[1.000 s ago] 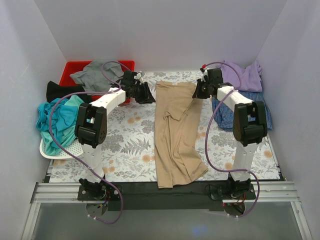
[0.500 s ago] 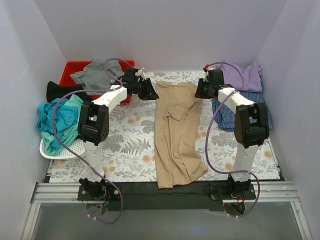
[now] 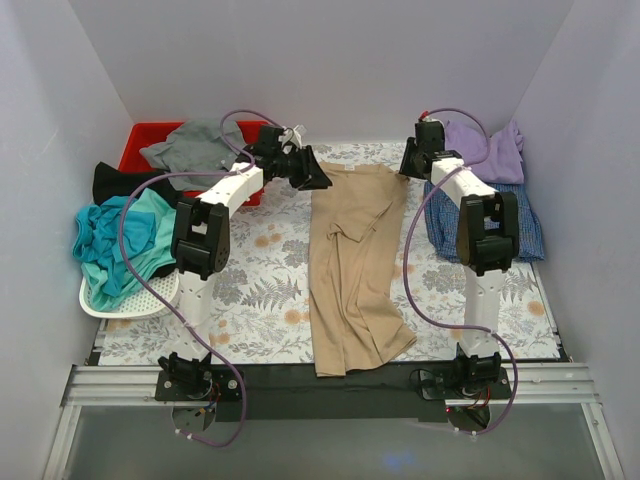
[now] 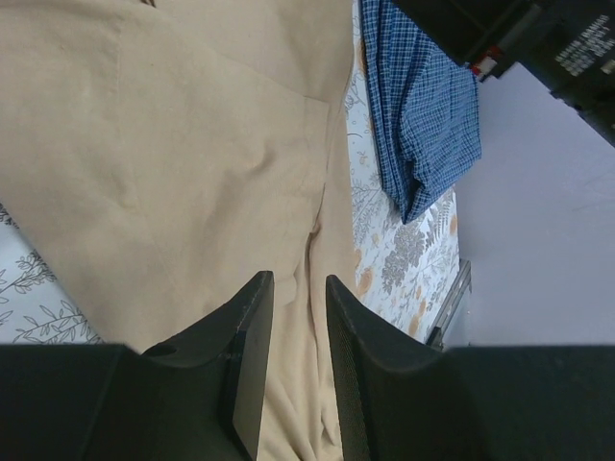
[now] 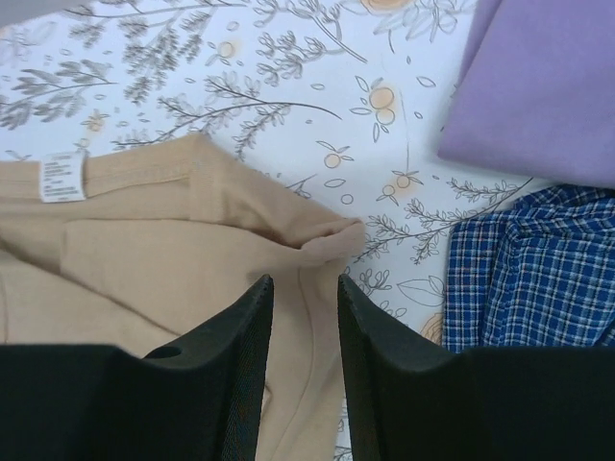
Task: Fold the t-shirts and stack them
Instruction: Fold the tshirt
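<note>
Along the left edge of the floral-patterned table (image 3: 260, 270), a white mesh basket (image 3: 135, 298) holds a crumpled teal t-shirt (image 3: 115, 240). Behind it lies a black t-shirt (image 3: 125, 180). At the far left corner, a grey t-shirt (image 3: 195, 145) is heaped on a red plastic bin (image 3: 148, 133).

The left arm reaches toward the far edge, and the left gripper (image 3: 315, 175) sits over the far left corner of the tan t-shirt (image 3: 350, 270). From the left wrist camera, its two dark fingers (image 4: 252, 317) stand a narrow gap apart with nothing between them, above the beige cloth (image 4: 173, 173).

The tan t-shirt lies lengthwise down the middle of the table, from the far edge to the near edge. It is narrowed into a long strip, with wrinkles and a flap sticking out at its near right corner.

The right gripper (image 3: 405, 165) is over the shirt's far right corner. From the right wrist camera, its fingers (image 5: 252, 327) are also narrowly parted and grip nothing. They are above a bunched point of tan cloth (image 5: 327, 240), and a white collar label (image 5: 62, 178) shows to the left.

At the far right corner lies a lavender t-shirt (image 3: 490, 150). Just in front of it, along the right edge, is a folded blue-checked t-shirt (image 3: 525, 215).
</note>
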